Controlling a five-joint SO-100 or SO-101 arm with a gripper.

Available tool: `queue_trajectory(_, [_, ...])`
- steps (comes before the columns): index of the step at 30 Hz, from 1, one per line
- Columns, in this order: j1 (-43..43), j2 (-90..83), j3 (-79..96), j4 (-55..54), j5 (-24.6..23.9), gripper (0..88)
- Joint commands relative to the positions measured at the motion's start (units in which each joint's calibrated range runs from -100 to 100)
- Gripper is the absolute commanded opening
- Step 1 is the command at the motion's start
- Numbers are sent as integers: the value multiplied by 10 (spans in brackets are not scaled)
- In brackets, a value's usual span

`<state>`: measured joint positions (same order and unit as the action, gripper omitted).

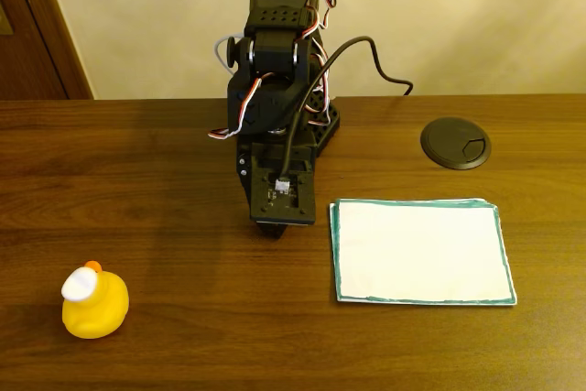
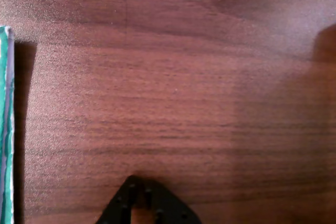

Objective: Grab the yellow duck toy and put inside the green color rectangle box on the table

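One dark wooden table carries everything. One black arm stands folded at its back middle, its gripper pointing down at bare wood, nothing in it; its jaws are shut. Just right of the arm lies one green-bordered paper rectangle; behind that paper sits one round black disc. One yellow duck toy sits well left of the arm, near the table's front edge.

Fixed view high, facing arm across table, wrist view close above tabletop, sharing paper edge
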<state>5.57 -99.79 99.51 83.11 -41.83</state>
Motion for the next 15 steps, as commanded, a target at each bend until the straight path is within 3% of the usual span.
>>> queue_trajectory(1, [61, -1, 5, 5, -13, 8])
queue_trajectory(15, [55, -1, 5, 5, -12, 8])
